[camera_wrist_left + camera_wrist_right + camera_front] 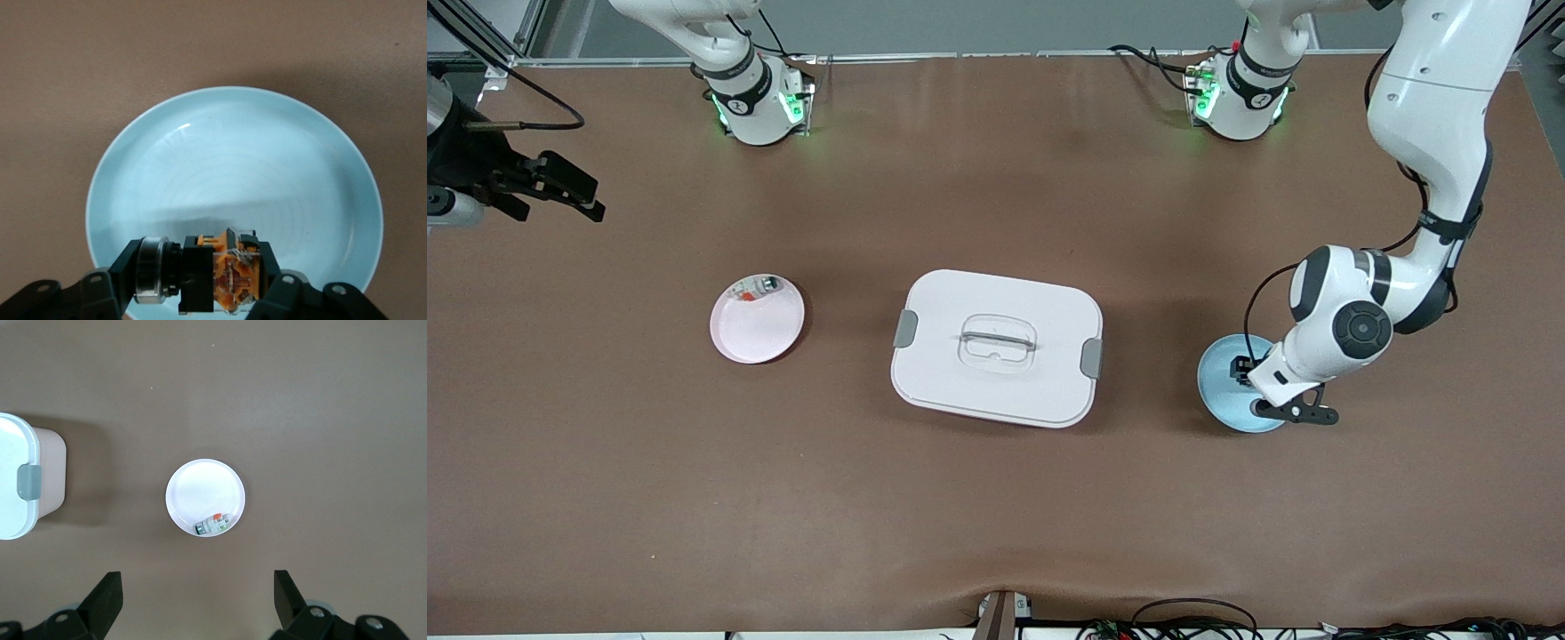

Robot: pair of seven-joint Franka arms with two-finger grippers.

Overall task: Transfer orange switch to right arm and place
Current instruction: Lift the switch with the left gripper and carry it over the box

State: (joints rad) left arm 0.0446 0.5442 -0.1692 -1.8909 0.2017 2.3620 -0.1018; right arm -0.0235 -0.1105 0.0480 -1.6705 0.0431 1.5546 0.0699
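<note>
L gripper down in blue plate, fingers pinching switch between tips; lifted or not, unclear. R gripper spread wide, waits above table near pink plate.

No legible text, label, brand, number or sign on anything in view.

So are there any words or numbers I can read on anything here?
No, there are none you can read.
Orange switch, held in the left claw over the blue plate: no text shows.
Pale part on the white plate: any marks are too small to read.
White lidded box: plain, no label.
Right claw, open above the table: no writing.
</note>
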